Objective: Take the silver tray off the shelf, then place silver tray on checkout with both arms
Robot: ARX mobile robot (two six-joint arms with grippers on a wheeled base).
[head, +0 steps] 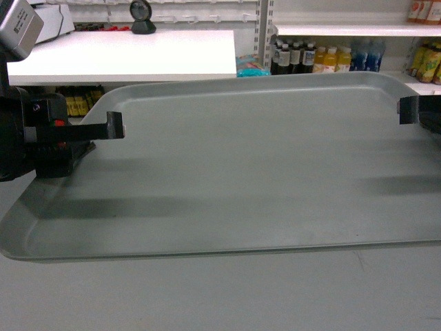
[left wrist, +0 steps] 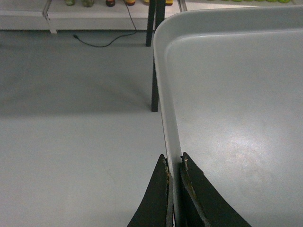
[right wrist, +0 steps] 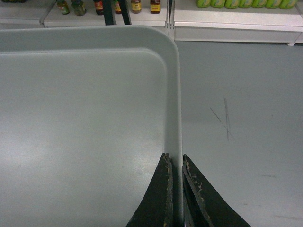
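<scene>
The silver tray [head: 248,165] fills the middle of the head view, held level in the air above the grey floor. My left gripper [head: 103,134] is shut on its left rim; in the left wrist view the black fingers [left wrist: 163,189] pinch the tray [left wrist: 236,118] rim between them. At the right edge my right gripper [head: 408,110] is shut on the right rim, and the right wrist view shows its fingers [right wrist: 165,189] clamping the tray [right wrist: 85,123] rim. The checkout [head: 124,58], a white table with a black round scanner [head: 142,17], stands beyond the tray's far left. A shelf [head: 358,31] is at the far right.
Bottles [head: 310,58] line the lower shelf boards behind the tray. A dark table leg [left wrist: 156,56] and a black cable [left wrist: 104,42] on the floor show in the left wrist view. Shelving with bottles [right wrist: 142,7] runs along the top of the right wrist view.
</scene>
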